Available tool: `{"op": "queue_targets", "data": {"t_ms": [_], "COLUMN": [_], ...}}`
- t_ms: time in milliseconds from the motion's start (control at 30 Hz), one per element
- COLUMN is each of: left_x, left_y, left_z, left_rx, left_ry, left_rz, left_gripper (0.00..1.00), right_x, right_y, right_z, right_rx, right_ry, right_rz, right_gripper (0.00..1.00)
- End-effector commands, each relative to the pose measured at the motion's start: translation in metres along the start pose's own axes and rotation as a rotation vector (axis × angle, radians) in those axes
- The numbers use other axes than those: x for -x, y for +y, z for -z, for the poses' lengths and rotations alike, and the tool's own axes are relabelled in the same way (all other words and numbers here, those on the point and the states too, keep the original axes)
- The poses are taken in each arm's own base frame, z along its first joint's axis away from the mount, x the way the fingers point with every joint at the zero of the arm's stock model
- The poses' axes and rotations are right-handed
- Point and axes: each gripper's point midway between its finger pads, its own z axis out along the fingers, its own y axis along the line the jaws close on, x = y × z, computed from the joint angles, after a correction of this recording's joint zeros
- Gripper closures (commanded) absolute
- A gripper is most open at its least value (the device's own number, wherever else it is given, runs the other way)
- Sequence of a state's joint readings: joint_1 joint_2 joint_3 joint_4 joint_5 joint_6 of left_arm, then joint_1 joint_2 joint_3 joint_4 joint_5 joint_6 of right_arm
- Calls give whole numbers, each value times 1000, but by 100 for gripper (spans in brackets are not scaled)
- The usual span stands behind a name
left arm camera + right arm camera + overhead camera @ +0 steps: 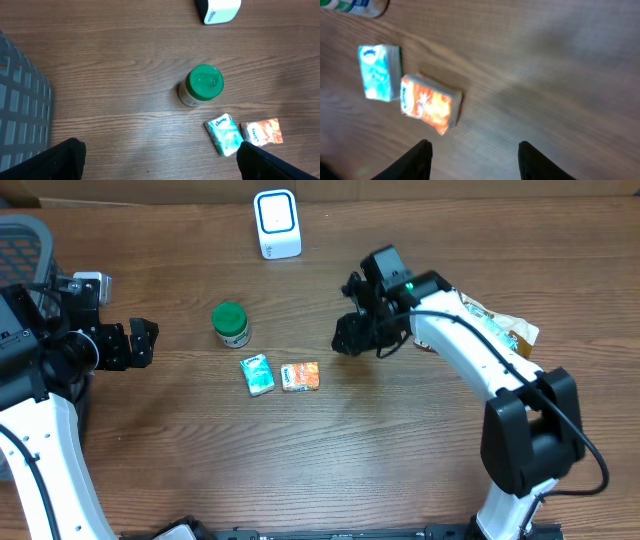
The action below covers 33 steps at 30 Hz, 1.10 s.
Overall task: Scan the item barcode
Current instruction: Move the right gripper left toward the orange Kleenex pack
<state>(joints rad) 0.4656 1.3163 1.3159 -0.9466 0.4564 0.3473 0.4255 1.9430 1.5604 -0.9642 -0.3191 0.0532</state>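
Note:
Three items lie on the wooden table: a jar with a green lid [231, 324], a teal tissue pack [257, 374] and an orange pack [301, 376]. A white scanner [277, 224] stands at the back edge. My right gripper [355, 335] hovers to the right of the packs, open and holding nothing. In the right wrist view the gripper [475, 150] has bare wood between its fingers, with the orange pack [427, 104] and the teal pack [379, 72] up and to the left. My left gripper [140, 343] stays far left, open wide, and in its own view [160, 150] it faces the jar [204, 85].
A crinkled snack bag [500, 330] lies at the right, under the right arm. A grey mesh basket [22, 115] stands at the left edge. The scanner [218, 10] shows at the top of the left wrist view.

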Motion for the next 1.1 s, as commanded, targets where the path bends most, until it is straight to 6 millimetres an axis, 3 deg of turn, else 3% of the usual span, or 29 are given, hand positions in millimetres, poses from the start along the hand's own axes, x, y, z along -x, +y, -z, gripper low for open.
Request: {"op": "queue_targets", "data": {"t_ms": [0,100,267,400,567,733,1067], "left_x": [0,0,0,0,0,0,0], "left_y": [2,2,2,2,2,2,2], "left_z": [0,0,0,0,0,0,0], "left_rx": [-1,0,-1,-1,-1,-1,-1], "left_ry": [-2,-1,-1,-2,-1,-1,-1], "left_rz": [-4,-4,-4,-4,-4,-4,-4], "left_gripper": [0,0,1,0,0,1,0], "right_x": [36,40,28,24,27,22,-3], "right_y": [-1,6,15,15,33,39,40], "right_z": [26,23,-1,-22,-41,-62,-80], "right_rx": [-66,-38,27,58,156,174,214], "right_ry": [-102,-110,-45,-9,-27,-1,87], "right_rz": [203,343,458,479,501,514,510], "right_gripper": [47,35,32,33,34,38,45]}}
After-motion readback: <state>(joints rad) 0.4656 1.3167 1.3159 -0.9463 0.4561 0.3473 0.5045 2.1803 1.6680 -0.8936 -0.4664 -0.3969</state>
